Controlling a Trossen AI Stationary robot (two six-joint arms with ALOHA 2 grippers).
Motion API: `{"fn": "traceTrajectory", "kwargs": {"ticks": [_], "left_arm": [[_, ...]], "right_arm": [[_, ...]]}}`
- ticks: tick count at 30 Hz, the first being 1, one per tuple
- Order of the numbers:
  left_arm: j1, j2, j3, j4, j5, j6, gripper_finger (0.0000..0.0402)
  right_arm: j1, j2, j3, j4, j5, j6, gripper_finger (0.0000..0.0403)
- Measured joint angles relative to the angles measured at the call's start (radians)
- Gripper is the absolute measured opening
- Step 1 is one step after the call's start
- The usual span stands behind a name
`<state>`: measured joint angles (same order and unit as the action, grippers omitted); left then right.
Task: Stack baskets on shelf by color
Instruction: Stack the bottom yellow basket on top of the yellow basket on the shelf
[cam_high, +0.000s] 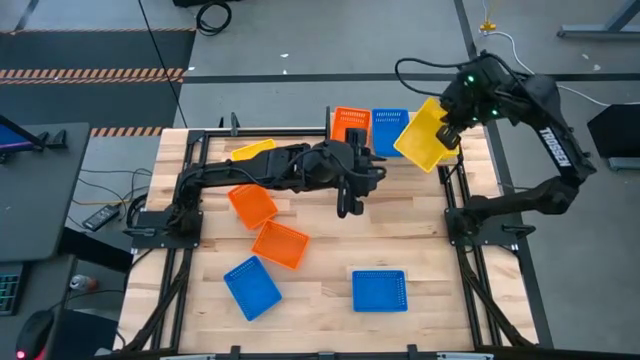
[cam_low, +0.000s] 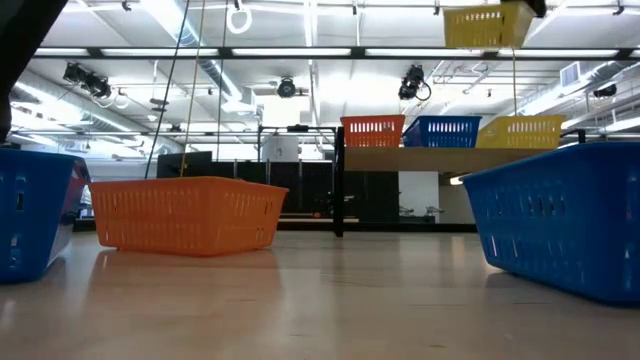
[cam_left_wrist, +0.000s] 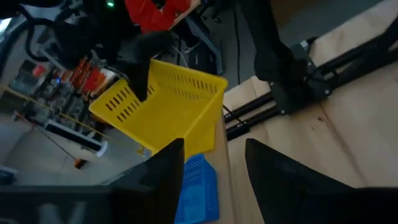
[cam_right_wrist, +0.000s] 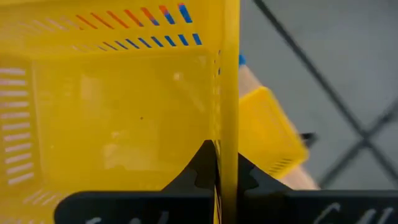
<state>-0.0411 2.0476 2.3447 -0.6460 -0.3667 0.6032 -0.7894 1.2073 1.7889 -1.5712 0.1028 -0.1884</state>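
Observation:
My right gripper (cam_high: 447, 134) is shut on a yellow basket (cam_high: 424, 135) and holds it high over the right end of the shelf (cam_low: 420, 158). On the shelf an orange basket (cam_low: 372, 130), a blue basket (cam_low: 441, 130) and a yellow basket (cam_low: 520, 131) rest side by side on their bottoms. The held basket (cam_low: 485, 25) hangs well above them. My left gripper (cam_high: 346, 206) is open over the middle of the table, touching nothing. Another yellow basket (cam_high: 252, 150) lies near the far edge behind the left arm. My right gripper pinches a side wall of the yellow basket at its rim (cam_right_wrist: 227, 134), one finger inside the basket and one outside. The basket is lifted clear and tilted, its open side turned toward the table's left (cam_left_wrist: 163, 106).
Two orange baskets (cam_high: 252, 205) (cam_high: 280, 243) and two blue baskets (cam_high: 252, 287) (cam_high: 380, 290) lie on the wooden tabletop nearer the near edge. The left arm stretches across the table's middle from its base at the left. Bare planks show between the baskets.

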Motion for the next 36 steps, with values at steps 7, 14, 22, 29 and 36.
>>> {"fn": "traceTrajectory", "kwargs": {"ticks": [7, 14, 22, 29, 36], "left_arm": [[-0.008, -0.008, 0.0, -0.033, -0.037, -0.126, 0.0175], [-0.016, -0.026, -0.001, -0.037, -0.233, -0.148, 0.0166], [-0.026, -0.036, -0.001, -0.037, -0.394, -0.147, 0.0155], [-0.057, -0.035, -0.001, -0.039, -0.48, -0.147, 0.0143], [-0.087, -0.035, -0.001, -0.043, -0.87, -0.131, 0.0142]], "right_arm": [[-0.111, 0.043, 0.0, 0.0, 0.14, -0.239, 0.0007], [-0.152, 0.069, 0.0, 0.0, 0.18, -0.4, 0.0007], [-0.155, 0.111, -0.001, 0.0, 0.294, -0.418, 0.0007], [-0.15, 0.109, -0.001, 0.0, 0.296, -0.41, 0.0007], [-0.122, 0.127, -0.001, 0.001, 0.315, -0.254, 0.0008]]}}
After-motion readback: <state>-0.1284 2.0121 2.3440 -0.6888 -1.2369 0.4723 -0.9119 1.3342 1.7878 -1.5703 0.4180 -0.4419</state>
